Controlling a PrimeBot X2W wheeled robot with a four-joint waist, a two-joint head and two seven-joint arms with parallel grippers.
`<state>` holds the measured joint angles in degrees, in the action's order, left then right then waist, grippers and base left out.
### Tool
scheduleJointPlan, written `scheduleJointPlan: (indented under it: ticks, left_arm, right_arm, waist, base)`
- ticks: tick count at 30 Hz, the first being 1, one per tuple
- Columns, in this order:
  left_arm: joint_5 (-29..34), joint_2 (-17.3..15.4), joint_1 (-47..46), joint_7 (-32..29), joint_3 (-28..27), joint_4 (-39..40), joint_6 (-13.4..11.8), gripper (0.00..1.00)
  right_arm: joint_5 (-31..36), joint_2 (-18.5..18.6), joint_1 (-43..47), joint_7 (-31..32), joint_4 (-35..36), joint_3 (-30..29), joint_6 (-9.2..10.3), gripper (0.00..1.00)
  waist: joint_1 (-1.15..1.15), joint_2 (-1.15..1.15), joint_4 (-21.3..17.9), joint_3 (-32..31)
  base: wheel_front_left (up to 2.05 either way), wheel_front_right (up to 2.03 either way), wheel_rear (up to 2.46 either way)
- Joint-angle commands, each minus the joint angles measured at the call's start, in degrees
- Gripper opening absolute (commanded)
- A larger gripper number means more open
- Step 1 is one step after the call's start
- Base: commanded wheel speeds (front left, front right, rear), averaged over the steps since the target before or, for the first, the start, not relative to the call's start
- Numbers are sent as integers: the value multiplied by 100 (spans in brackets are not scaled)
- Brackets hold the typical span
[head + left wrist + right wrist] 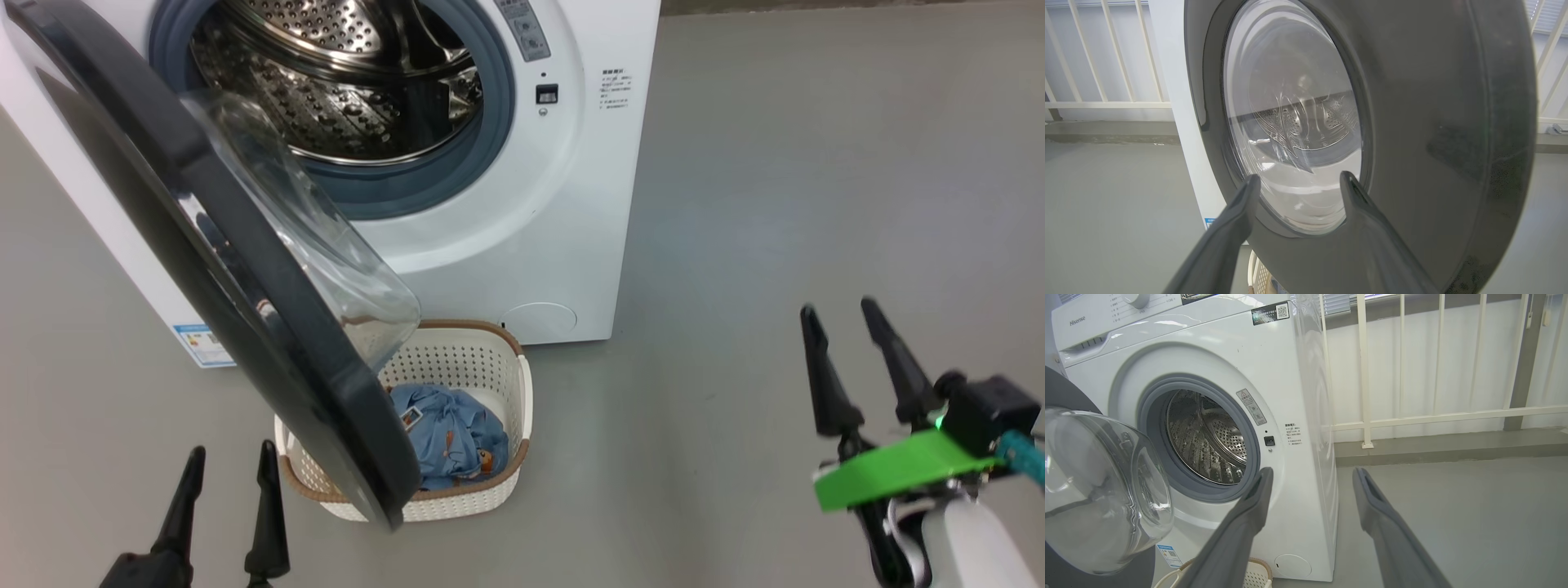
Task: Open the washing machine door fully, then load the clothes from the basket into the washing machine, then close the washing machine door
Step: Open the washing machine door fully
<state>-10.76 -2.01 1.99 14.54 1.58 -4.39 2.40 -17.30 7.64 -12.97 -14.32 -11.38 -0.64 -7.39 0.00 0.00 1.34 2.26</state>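
Observation:
The white washing machine (522,229) stands with its black-rimmed door (237,269) swung out toward me, the glass bowl (326,245) facing the steel drum (343,90). Below the door's edge sits the cream basket (482,359) with light blue clothes (457,437) inside, partly hidden by the door. My left gripper (230,461) is open at the lower left, on the door's outer side; its wrist view faces the door (1453,122) and its window (1290,122). My right gripper (841,317) is open over bare floor to the right, apart from the machine (1208,375). The open drum (1208,441) shows there.
Grey floor (775,204) spreads to the machine's right. A white railing (1412,412) and a low kerb (1453,445) run behind. A basket corner (1257,575) peeks under the right gripper's fingers (1249,522). A blue label sticker (200,343) marks the machine's lower left.

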Motion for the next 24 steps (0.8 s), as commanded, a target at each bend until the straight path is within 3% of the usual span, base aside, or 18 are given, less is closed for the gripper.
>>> scheduleJointPlan:
  ticks: [1,10,24]
  left_arm:
    - [18,-87,-51,46,-208,168,-52,100]
    - [-19,-87,70,46,-229,142,-106,100]
    - [109,-87,98,46,-138,90,-127,100]
  right_arm:
    - [107,-25,69,-66,205,92,-10,100]
    - [775,-185,685,-67,513,-182,-10,100]
    - [1170,-336,892,-67,400,-218,-10,100]
  waist:
    - [0,0,-16,-27]
    - [0,0,-44,-108]
    - [0,0,42,-142]
  base:
    - [0,0,0]
    - [0,0,0]
    - [0,0,0]
